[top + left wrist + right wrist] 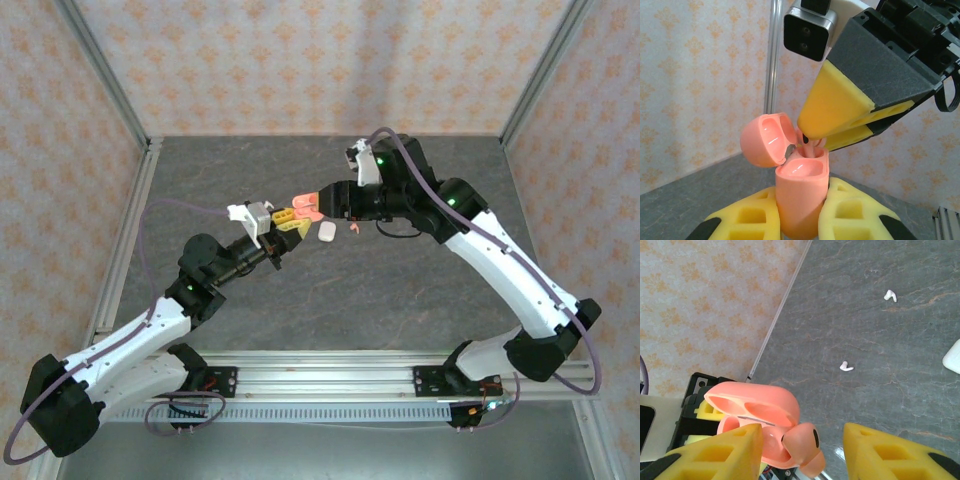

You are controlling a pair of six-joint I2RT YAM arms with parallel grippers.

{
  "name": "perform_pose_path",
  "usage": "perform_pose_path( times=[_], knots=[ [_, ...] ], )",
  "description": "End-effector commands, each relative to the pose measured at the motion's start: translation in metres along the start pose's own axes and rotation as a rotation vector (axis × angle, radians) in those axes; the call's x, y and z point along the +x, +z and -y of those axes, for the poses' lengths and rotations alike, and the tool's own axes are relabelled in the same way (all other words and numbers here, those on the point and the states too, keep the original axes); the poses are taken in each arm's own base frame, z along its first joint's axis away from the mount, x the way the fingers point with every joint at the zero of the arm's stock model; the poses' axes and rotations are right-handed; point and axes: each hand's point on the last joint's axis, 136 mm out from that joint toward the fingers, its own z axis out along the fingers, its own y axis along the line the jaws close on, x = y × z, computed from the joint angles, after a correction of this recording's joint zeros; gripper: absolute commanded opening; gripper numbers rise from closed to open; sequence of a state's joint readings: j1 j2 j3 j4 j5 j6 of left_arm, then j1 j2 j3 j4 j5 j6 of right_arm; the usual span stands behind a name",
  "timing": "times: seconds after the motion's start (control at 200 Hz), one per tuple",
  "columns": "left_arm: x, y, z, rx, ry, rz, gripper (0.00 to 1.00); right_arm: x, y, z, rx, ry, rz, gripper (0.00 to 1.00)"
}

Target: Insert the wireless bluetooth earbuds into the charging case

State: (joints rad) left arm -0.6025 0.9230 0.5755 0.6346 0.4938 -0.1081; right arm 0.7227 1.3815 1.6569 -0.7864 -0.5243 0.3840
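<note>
Seating pink earbud (pixel 802 447), loose in half-open R gripper (pixel 802 429), at 12 o'clock of case (pixel 801 172) clamped by L gripper (pixel 804 195); next, likely: press home.

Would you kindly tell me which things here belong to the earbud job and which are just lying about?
In use: pink charging case in the left hand; pink earbud at its mouth; second pink earbud on the table.
Lying by for now: white charging case; white earbud; second white earbud.
</note>
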Motion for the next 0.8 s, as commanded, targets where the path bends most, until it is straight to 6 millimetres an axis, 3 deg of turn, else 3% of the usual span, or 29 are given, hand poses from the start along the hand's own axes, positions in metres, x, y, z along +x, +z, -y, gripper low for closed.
perform_pose_path(
  times=[0.0, 0.435, 0.796],
  knots=[
    [-0.022, 0.001, 0.007, 0.027, 0.01, 0.045, 0.0, 0.0, -0.017, -0.01, -0.027, -0.013, 0.025, 0.45],
    [-0.017, 0.002, 0.005, 0.022, 0.006, 0.036, 0.0, 0.011, -0.015, -0.017, -0.02, -0.034, -0.017, 0.44],
    [-0.013, 0.003, 0.004, 0.019, 0.004, 0.031, 0.0, 0.01, -0.02, -0.022, 0.002, -0.074, -0.016, 0.44]
  ],
)
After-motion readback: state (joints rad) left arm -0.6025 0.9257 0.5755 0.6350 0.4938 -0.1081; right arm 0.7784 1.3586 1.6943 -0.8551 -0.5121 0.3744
